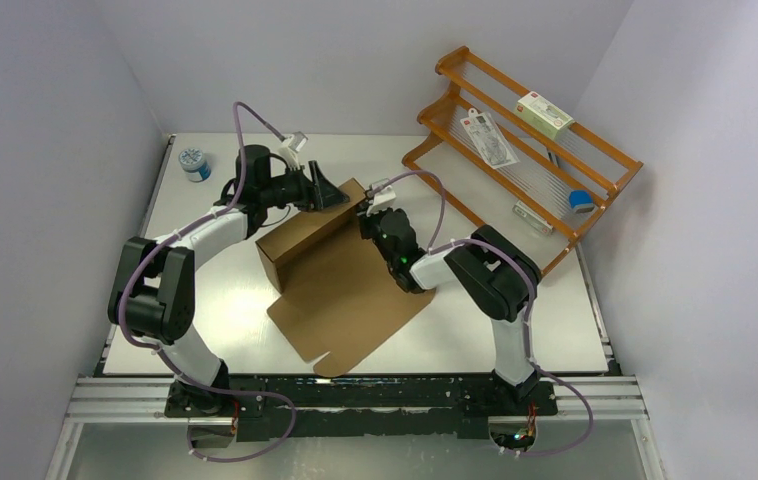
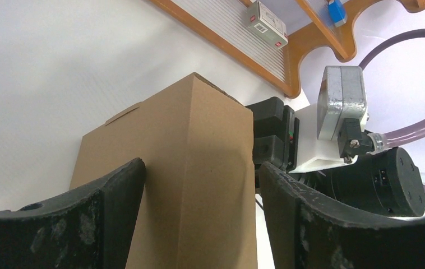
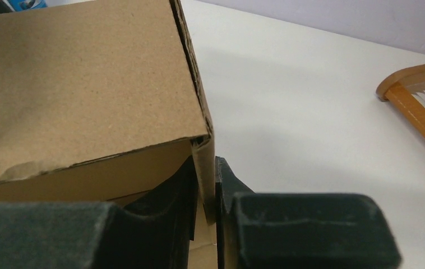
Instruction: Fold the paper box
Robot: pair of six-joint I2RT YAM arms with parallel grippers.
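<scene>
The paper box (image 1: 333,275) is plain brown cardboard, partly folded. A raised boxy part stands at its far side and a flat sheet lies toward the near edge. My left gripper (image 1: 331,190) is at the box's far top corner. In the left wrist view it (image 2: 199,190) is open, with the folded cardboard (image 2: 199,151) between the fingers (image 2: 104,213) and a gap at the right finger. My right gripper (image 1: 369,225) is at the box's right end. In the right wrist view it (image 3: 206,185) is shut on a thin upright cardboard wall of the box (image 3: 75,84).
An orange wooden rack (image 1: 525,160) stands at the back right and holds a white carton with a red label (image 1: 543,113), a plastic packet (image 1: 490,137) and a blue item (image 1: 582,200). A small blue-and-white round container (image 1: 194,163) sits at the back left.
</scene>
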